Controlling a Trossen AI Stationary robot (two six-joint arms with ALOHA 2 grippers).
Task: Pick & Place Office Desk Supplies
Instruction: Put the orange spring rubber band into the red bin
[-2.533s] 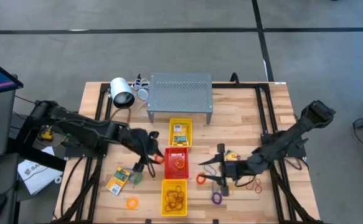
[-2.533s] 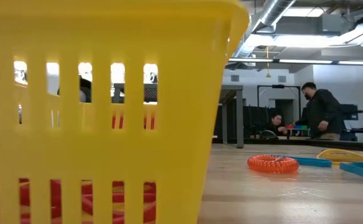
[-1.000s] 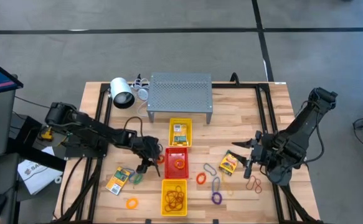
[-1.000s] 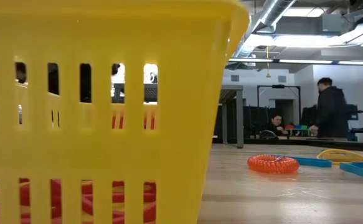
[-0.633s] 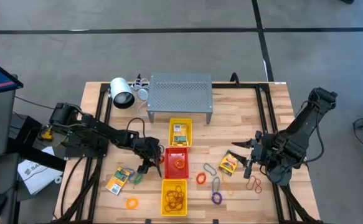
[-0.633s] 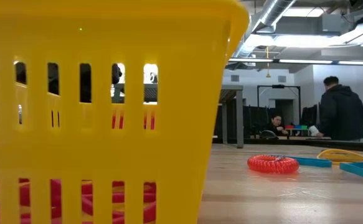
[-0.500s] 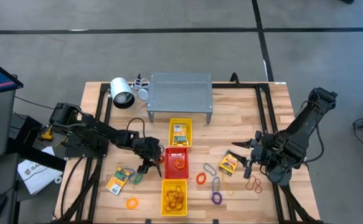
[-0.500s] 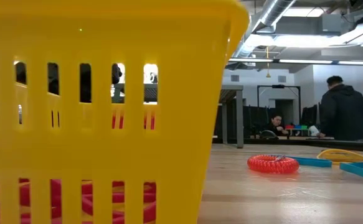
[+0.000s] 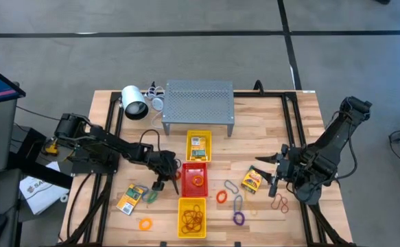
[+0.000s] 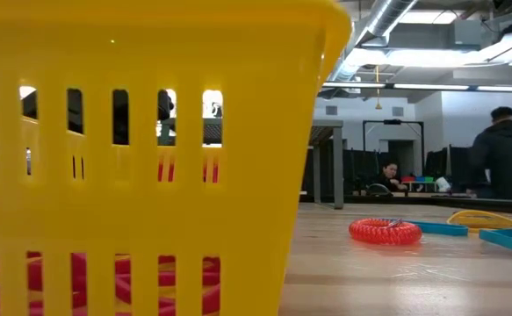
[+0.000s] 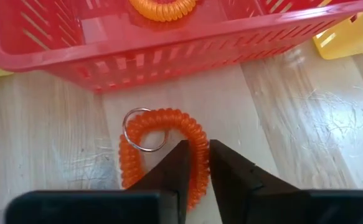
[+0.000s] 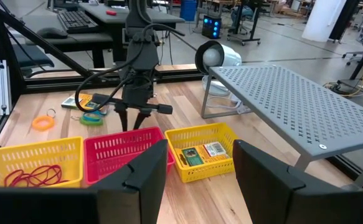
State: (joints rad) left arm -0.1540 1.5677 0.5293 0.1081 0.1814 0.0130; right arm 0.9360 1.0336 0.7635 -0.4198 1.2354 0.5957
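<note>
Orange coiled loop (image 11: 169,152), with a metal ring (image 11: 145,130) at one end, lay flat on the tabletop (image 11: 306,143) just outside the wall of the red tray (image 11: 169,53), on the left arm's side of it. The left gripper (image 11: 195,163) was down over this coil, its two fingers (image 11: 228,171) standing narrowly apart with one strand of the coil between their tips; whether they had clamped the strand or were only straddling it could not be told. The coil curved away from the fingers toward the tray, so the strand between them ran roughly in line with the gap, not across it. In my judgement a lift would turn on whether the tips bite that strand.

The right gripper (image 12: 197,165) waited well apart on the far side of the trays, fingers spread and empty. The left arm was plainly the nearer. Other loops (image 9: 237,206) and a card packet (image 9: 252,180) lay on the tabletop near the right arm.
</note>
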